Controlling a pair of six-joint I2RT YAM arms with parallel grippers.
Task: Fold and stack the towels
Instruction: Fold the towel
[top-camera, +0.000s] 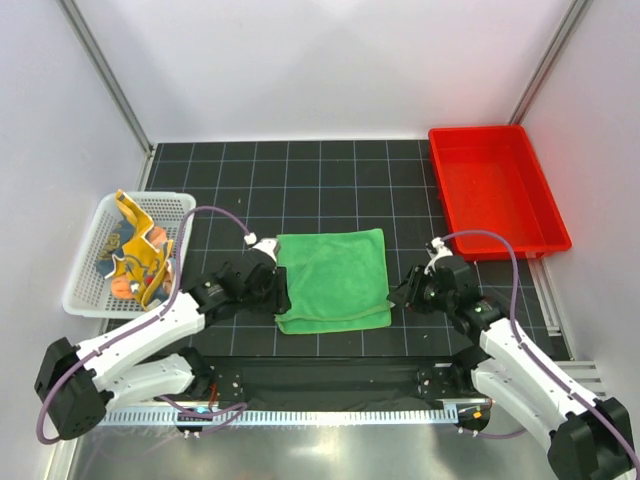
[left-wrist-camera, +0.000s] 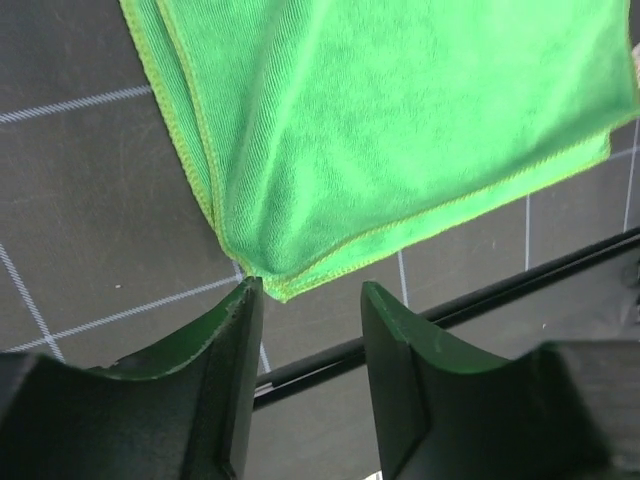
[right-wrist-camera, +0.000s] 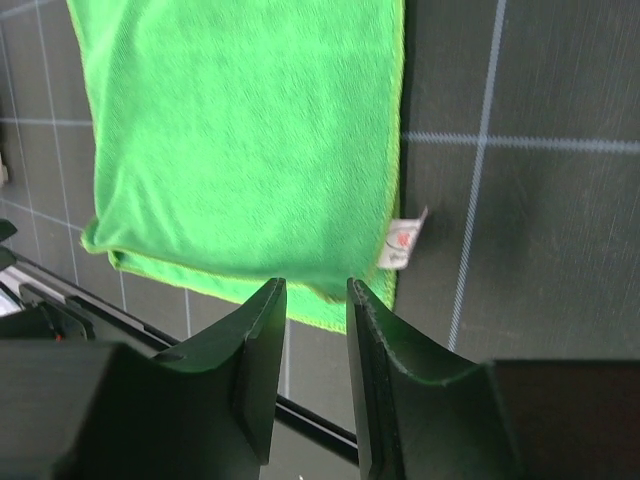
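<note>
Left hand first: the jaws are parted with nothing between them, so it's empty. The near-left corner of the green towel sits well below the tip of one finger, not touching it and not pinched. Same deal on the right hand. Its jaws have a narrower gap, nothing in it, and the towel's near edge lies below the tips, with the little white label poking out beside them.

From above, the green towel lies flat in the middle of the worktop, between the two hands, one at each near corner. The wrist views show doubled layers along the near edge, so my read is that it's folded in half and this is the let-go end of that fold.

Next move, I'd guess, is either a second fold on the green one, which means re-pinching an edge with both layers caught, or a trip to the white basket off to the left. The yellow-orange towel is crumpled in there and needs spreading out first. Something else may be bundled under it, I can't tell. The red tray at the far right has nothing in it.
</note>
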